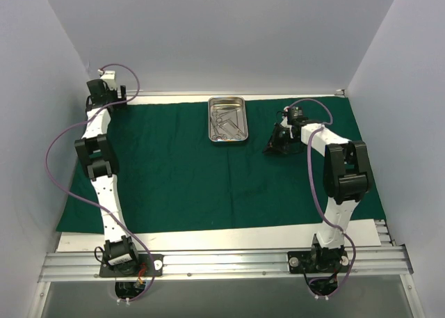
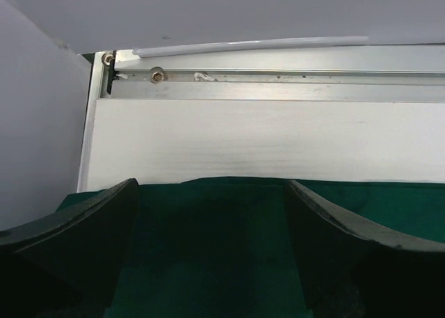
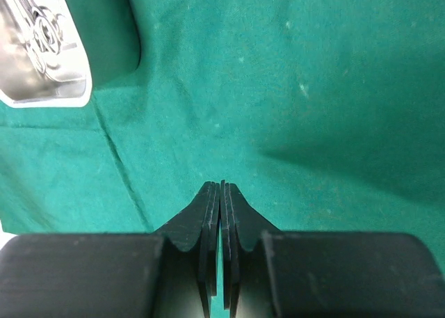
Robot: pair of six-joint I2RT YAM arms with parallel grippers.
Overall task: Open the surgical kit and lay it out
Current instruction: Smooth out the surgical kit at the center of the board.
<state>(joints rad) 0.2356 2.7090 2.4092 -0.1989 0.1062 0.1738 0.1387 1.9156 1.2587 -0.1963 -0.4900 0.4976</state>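
Note:
The dark green drape (image 1: 181, 172) lies spread flat over most of the table. On its far middle stands the shiny steel tray (image 1: 228, 120), with several silver ring-handled instruments (image 1: 227, 123) inside it. My left gripper (image 1: 104, 101) is at the drape's far left corner. In the left wrist view this gripper (image 2: 211, 186) is open over the drape's edge (image 2: 208, 248), with only cloth between the fingers. My right gripper (image 1: 272, 147) hovers right of the tray. The right wrist view shows it (image 3: 221, 184) shut and empty above the drape (image 3: 313, 88), with the tray (image 3: 42, 81) at the upper left.
White tabletop (image 2: 264, 137) and an aluminium rail (image 2: 278, 81) run beyond the drape's far edge. A crease (image 3: 118, 165) crosses the cloth near the tray. A bare white strip (image 1: 208, 238) and the mounting rail (image 1: 222, 262) line the near edge. Grey walls (image 1: 28, 123) enclose the table.

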